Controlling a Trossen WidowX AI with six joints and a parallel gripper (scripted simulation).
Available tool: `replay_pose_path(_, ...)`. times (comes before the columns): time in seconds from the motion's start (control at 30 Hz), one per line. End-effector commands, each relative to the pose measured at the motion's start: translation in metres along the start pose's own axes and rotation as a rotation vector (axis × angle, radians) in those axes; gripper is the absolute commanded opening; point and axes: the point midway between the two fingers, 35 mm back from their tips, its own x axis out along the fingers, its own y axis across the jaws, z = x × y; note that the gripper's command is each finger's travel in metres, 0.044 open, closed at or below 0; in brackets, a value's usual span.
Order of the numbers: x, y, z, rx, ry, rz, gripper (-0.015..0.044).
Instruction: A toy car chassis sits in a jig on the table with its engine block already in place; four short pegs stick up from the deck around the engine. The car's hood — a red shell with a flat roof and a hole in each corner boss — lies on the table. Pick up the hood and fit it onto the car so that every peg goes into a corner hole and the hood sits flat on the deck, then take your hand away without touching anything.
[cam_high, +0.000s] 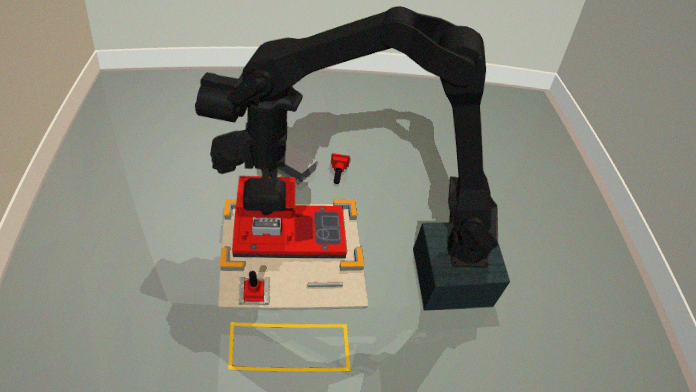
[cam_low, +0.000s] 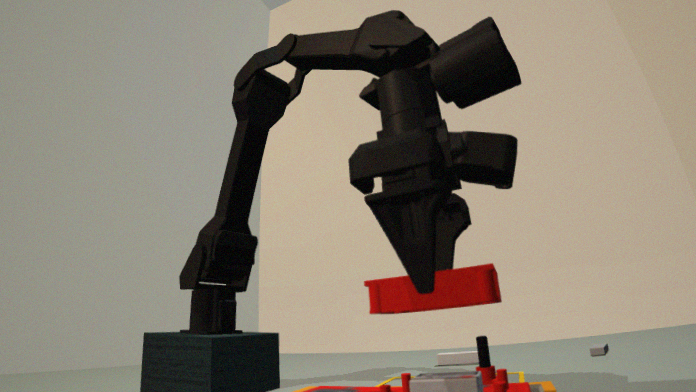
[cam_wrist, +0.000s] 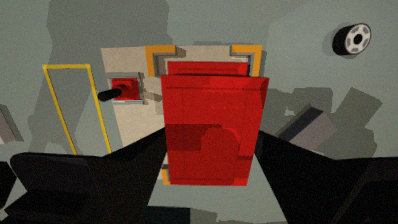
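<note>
- The red hood (cam_high: 290, 195) (cam_low: 465, 287) (cam_wrist: 215, 110), a shallow shell with a flat roof and straight walls, is held in the air above the chassis, slightly tilted in the exterior view.
- It is gripped by opposite side walls in the end effector (cam_high: 266, 200) (cam_low: 435, 280) (cam_wrist: 210, 132), whose tapered black fingers are spread wide yet closed on it; the roof is left uppermost, presumably so that the underside can meet the pegs.
- Below, the glossy red chassis (cam_high: 305, 251) (cam_low: 330, 389) (cam_wrist: 207, 67) is framed by orange corner brackets (cam_high: 352, 207) (cam_wrist: 256, 52), evidently to stop it sliding.
- On its deck, the grey, boxy engine block (cam_high: 266, 227) (cam_low: 440, 384) is flanked by short round pegs (cam_high: 290, 236) (cam_low: 406, 382) (not all four can be made out).
- Alignment is judged the next need: a hole missed by one peg could leave the hood propped.
- A pale, wood-like board (cam_high: 290, 297) (cam_wrist: 112, 60) is laid beneath the brackets on the matt grey-green bench (cam_high: 150, 225) (cam_low: 650, 345) (cam_wrist: 290, 30).
</note>
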Motion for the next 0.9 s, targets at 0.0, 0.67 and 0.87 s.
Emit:
replay_pose_path(0.0, 0.015, -0.001, -0.001, -0.006, 0.009, 0.003, 0.0000)
replay_pose_path(0.67, 0.047, -0.001, 0.001, -0.006, 0.009, 0.003, 0.0000)
replay_pose_path(0.87, 0.051, -0.001, 0.002, -0.006, 0.009, 0.003, 0.0000)
